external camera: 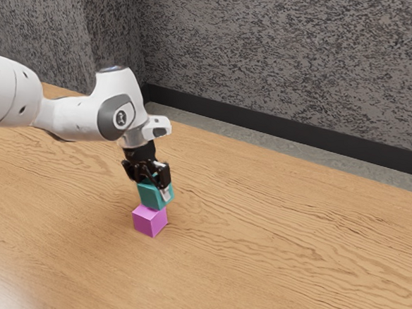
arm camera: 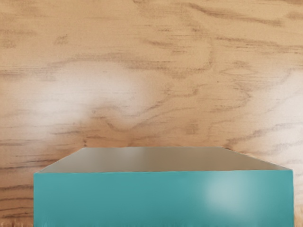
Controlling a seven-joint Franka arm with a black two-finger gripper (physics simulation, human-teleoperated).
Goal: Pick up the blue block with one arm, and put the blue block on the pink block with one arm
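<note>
Arm (external camera: 60, 116) noted coming in from the exterior view's left, its white forearm held nearly level, above the pink block (external camera: 149, 221) and off to that block's left in the exterior view. Wrist (external camera: 117, 116) recorded bent sharply downward, up and slightly left of the pink block. Black gripper (external camera: 152, 186) pointed down with a slight tilt, positioned straight above the pink block and kept apart from it only by the blue block (external camera: 150, 197). Fingers (external camera: 166, 192) seen closed against the blue block from two sides, one pale pad laid on its face toward the exterior view's right. In the wrist view, the blue block (arm camera: 163, 198) is seen close under the hand.
</note>
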